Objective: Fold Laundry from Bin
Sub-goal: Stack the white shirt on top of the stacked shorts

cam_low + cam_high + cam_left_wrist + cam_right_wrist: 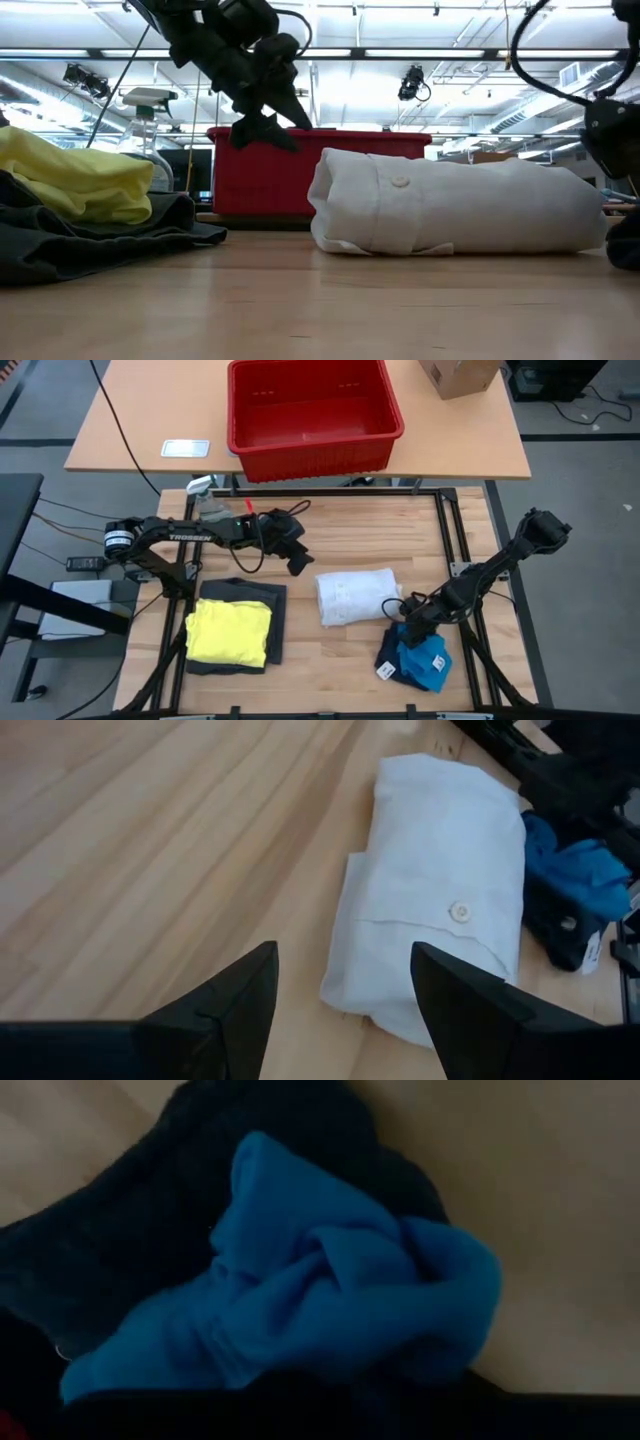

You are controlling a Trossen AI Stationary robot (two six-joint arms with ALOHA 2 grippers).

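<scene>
The red bin (314, 412) stands on the far table, seemingly emptied, and the laundry now lies on the wooden worktop (340, 660). A yellow garment (229, 632) rests folded on top of a folded dark grey garment (268, 598) on the left side. A folded white shirt (357, 597) lies in the middle. The blue garment sits crumpled on top of a dark navy one just beside the shirt, toward the right front.

The right gripper (408, 622) is down on the far edge of that blue garment. Its wrist view is filled with bunched blue cloth pressed close to the lens, and the fingers are lost in shadow, but they have closed on the fabric. The left gripper (298, 563) hangs above the worktop just beside the white shirt, its fingers (235, 1005) apart and holding nothing.

The step in hand looks to be picking up the blue garment to spread it for folding. To do it well, the right gripper should take one layer at a hem or corner, not the whole bunch. A lift straight up would let the cloth hang free. The left gripper should take a second corner, so the garment can be laid flat on bare worktop, clear of the white shirt.
</scene>
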